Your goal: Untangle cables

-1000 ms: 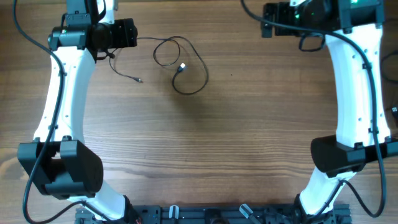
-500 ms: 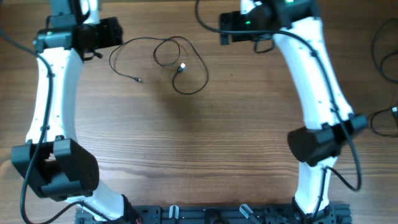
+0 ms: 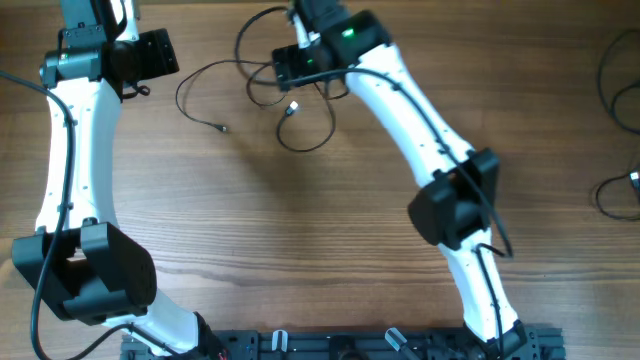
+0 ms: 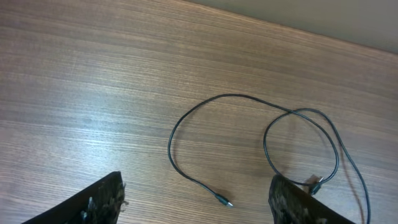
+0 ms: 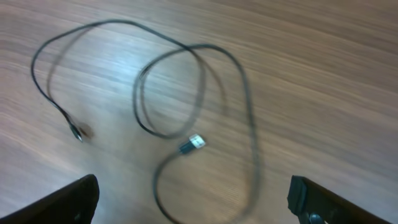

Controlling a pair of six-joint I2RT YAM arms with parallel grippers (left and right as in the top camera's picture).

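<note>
A thin black cable lies in loose loops on the wooden table at the far middle-left. One plug end points right and a second plug rests inside the loops. My left gripper hovers open just left of the cable. In the left wrist view the cable and its plug lie ahead between the spread fingers. My right gripper hangs open over the loops. The right wrist view shows the cable, blurred, below the wide-apart fingers, which hold nothing.
More black cables lie at the table's right edge. The right arm stretches diagonally across the table's middle. The two arm bases stand at the near edge.
My right arm has swung from the far right corner leftward to above the cable loops. The left gripper has drifted a little left. The cable lies as before.
</note>
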